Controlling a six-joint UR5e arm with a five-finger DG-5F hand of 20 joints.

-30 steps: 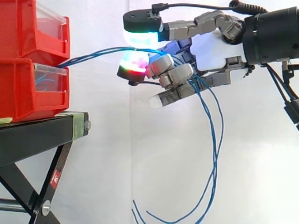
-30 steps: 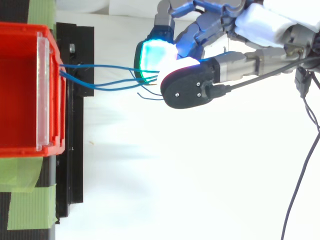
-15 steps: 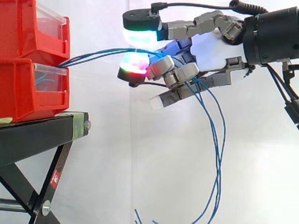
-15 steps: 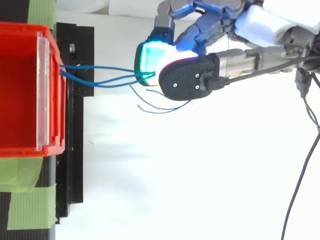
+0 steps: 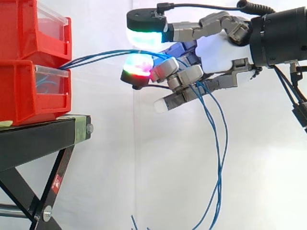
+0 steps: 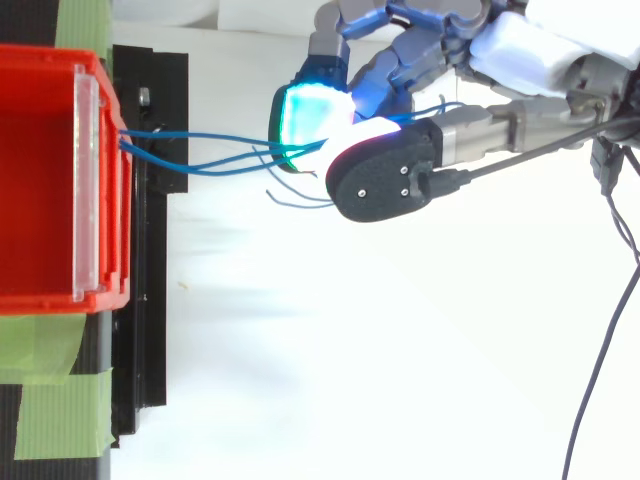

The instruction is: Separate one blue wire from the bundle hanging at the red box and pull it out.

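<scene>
white curtain is the whole backdrop; next biggest is the black stand in the lower left of the side view, with two red bins stacked on it, the upper bin on top of the lower bin, both hard against the left edge; from above, the top one is the big red box at the left; the arm comes in from the upper right and the hand sits in the upper middle of the side view, well apart from the bins; fingers are curled in around the blue wires, with one glowing pad above the strands and another just under them, so it's a proper grip, not spread; the wires come out of the mouth of the lower bin, run up and right in a shallow arc to the hand, pass through it, then hang down in long loops to the bottom edge, right of centre; in the top view the strands fan apart a bit between bin and hand, and a couple of loose ends curl just below the pads; there is green tape at the lower left of that view
</scene>
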